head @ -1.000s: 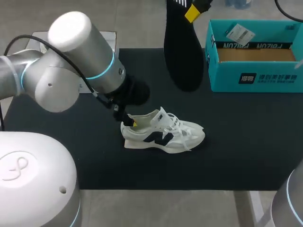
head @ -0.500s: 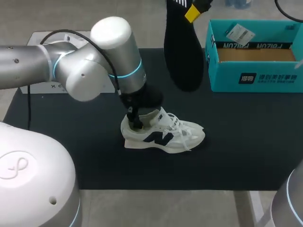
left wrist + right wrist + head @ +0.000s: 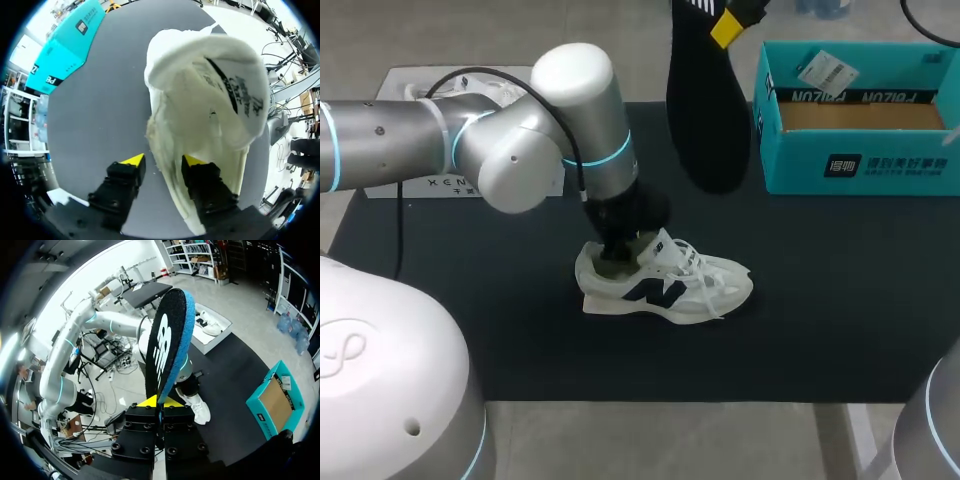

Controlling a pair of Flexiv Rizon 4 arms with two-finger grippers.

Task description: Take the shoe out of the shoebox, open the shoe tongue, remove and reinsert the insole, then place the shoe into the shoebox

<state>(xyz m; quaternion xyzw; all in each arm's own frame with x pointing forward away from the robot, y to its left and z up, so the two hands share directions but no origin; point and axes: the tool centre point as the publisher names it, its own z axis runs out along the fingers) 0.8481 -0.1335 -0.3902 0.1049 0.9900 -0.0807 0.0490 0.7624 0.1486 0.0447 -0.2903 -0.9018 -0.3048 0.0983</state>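
In the head view, your left arm comes in from the left and bends down over the black mat (image 3: 840, 300). Its left gripper (image 3: 613, 257) is sunk into the heel opening of the white sneaker (image 3: 670, 285). The sneaker lies on its sole near the middle of the mat, toe toward the right. The teal shoebox (image 3: 860, 165) stands open at the far right corner, well apart from the sneaker. Between the two, the black insole (image 3: 705, 110) hangs toe down above the mat, pinched at its upper end by your right gripper (image 3: 727, 24), which is mostly cut off by the frame.

In the left wrist view, the two yellow tips straddle the sneaker's heel collar. One finger is inside against the lining. The other is outside over the mat, with a sliver of mat showing between it and the sneaker, so the claw stands open and is not clamped. The tongue is folded forward ahead of the fingers.

In the right wrist view, the yellow tips are pressed together on the insole's edge, so the claw is closed on it. The insole stands up from the fingers. Far beneath lie the sneaker, with your left arm on it, and the shoebox.
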